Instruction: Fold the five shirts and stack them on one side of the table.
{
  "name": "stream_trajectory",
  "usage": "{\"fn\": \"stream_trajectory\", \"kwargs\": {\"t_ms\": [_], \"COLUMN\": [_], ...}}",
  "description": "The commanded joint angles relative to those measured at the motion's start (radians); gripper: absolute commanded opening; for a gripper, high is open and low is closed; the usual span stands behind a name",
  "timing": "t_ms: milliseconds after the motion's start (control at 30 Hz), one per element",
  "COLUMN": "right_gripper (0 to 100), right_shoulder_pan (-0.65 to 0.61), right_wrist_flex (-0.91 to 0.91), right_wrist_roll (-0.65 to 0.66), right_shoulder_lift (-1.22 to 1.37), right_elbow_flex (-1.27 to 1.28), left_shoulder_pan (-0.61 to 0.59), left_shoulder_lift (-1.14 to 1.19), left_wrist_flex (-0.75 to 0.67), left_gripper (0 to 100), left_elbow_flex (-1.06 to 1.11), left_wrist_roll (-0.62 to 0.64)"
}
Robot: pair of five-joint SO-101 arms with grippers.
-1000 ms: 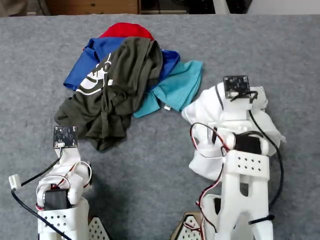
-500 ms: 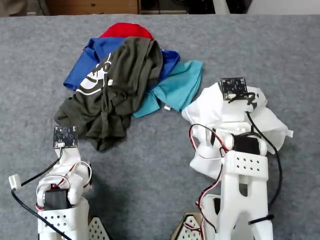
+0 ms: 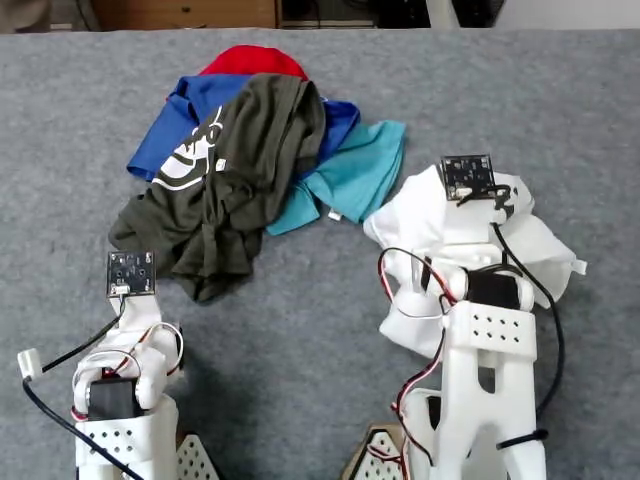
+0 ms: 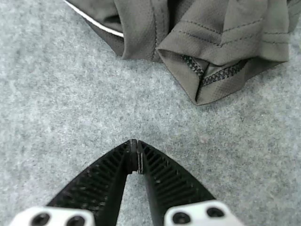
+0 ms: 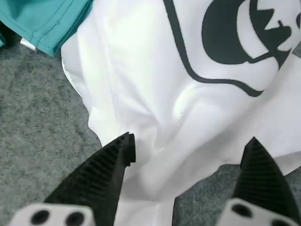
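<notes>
We have five shirts on the grey felt table, and none of them is folded. We place things by the crumpled dark olive shirt with a white print. It lies on top of a loose heap. A bright blue shirt peeks out from under it, a red shirt shows at its far edge, and a teal shirt sticks out beside it. The white shirt with a dark print lies bunched up past the teal one, apart from the olive shirt.

Our left tool is pinched narrow and holds nothing, over bare table just beside the olive shirt's hem. Our right tool is spread wide above the white shirt, well apart from the olive shirt, and grips nothing.

We think the job is only starting. One shirt lies away from the heap, not yet laid flat. All five folds and the stack are left to do.
</notes>
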Motion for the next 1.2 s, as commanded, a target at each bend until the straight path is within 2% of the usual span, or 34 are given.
{"fn": "stream_trajectory", "kwargs": {"t_ms": [0,500,867,1167], "right_gripper": [35.3,35.3,35.3,35.3], "right_shoulder_pan": [-0.013,-0.013,-0.013,-0.03], "right_wrist_flex": [-0.018,0.035,0.213,0.292], "right_wrist_roll": [0.003,0.002,0.002,0.002], "right_shoulder_lift": [-0.016,-0.021,-0.015,-0.015], "right_elbow_flex": [-0.048,-0.176,-0.389,-0.435], "left_shoulder_pan": [-0.002,-0.002,-0.002,-0.002], "left_shoulder_lift": [-0.002,-0.002,-0.002,-0.002], "left_wrist_flex": [0.006,0.006,0.006,0.006], "left_gripper": [2,2,2,2], "left_elbow_flex": [0.014,0.014,0.014,0.014], "left_wrist_roll": [-0.002,-0.002,-0.002,-0.002]}}
